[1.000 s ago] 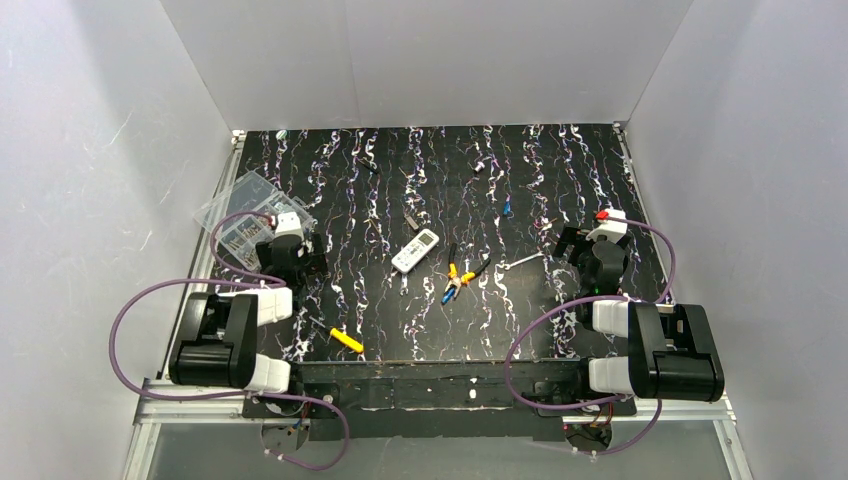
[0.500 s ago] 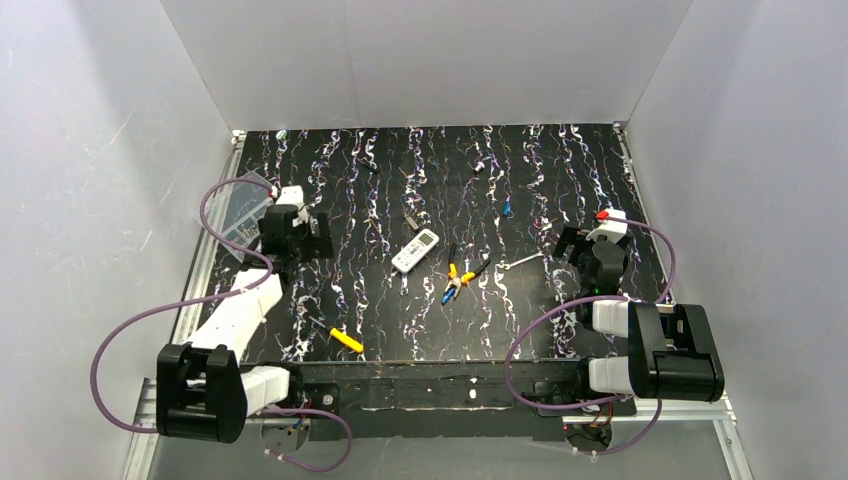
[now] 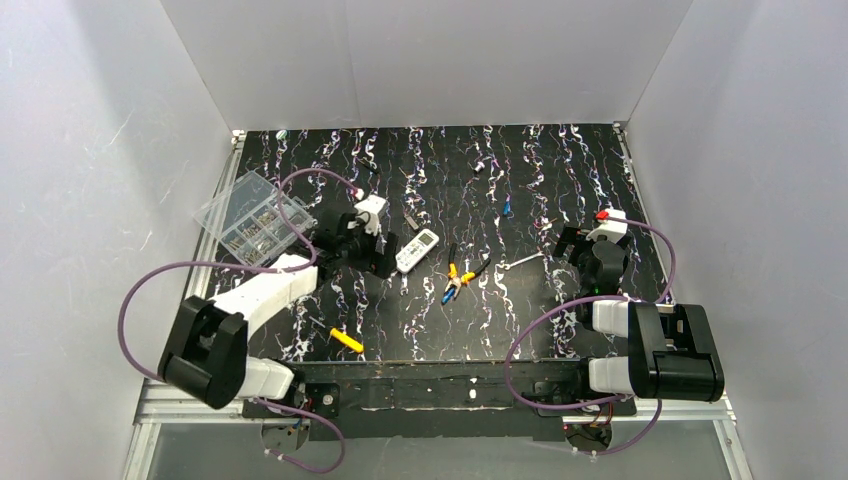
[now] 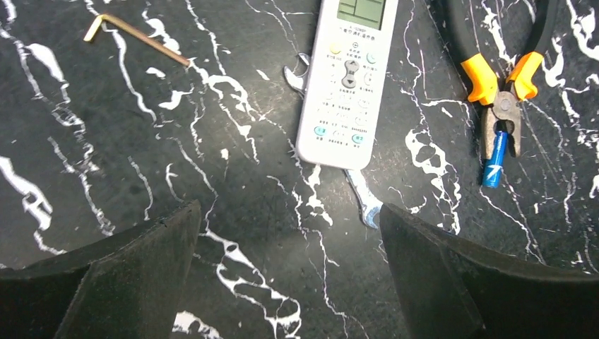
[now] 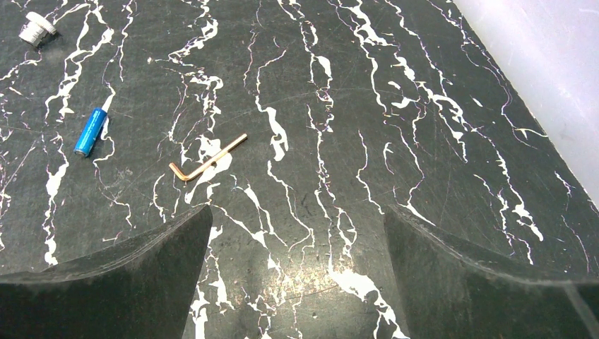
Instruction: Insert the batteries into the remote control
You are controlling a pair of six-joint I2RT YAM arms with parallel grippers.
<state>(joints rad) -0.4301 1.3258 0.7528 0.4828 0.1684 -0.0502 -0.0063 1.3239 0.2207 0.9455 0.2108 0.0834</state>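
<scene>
Beside remote control [image 4: 351, 78] — pliers [image 4: 503, 107] (battery [image 4: 495, 157] at nose), hex key [image 4: 141, 37]

Smooth plastic remote control [image 4: 348, 85], matt marbled table [image 4: 127, 162]

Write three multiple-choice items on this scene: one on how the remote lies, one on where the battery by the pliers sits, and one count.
1. The remote lies:
A. buttons up
B. buttons down
C. on its edge

2. In the left wrist view, the battery lies:
A. on top of the remote
B. at the tip of the pliers
C. under the remote

3. Batteries in the right wrist view:
A. none
B. one
C. three

Answers:
1 A, since its display and buttons face the camera.
2 B, since its upper end meets the pliers' nose, off to the side of the remote.
3 B, since a single blue battery lies on the dark surface there.
</scene>
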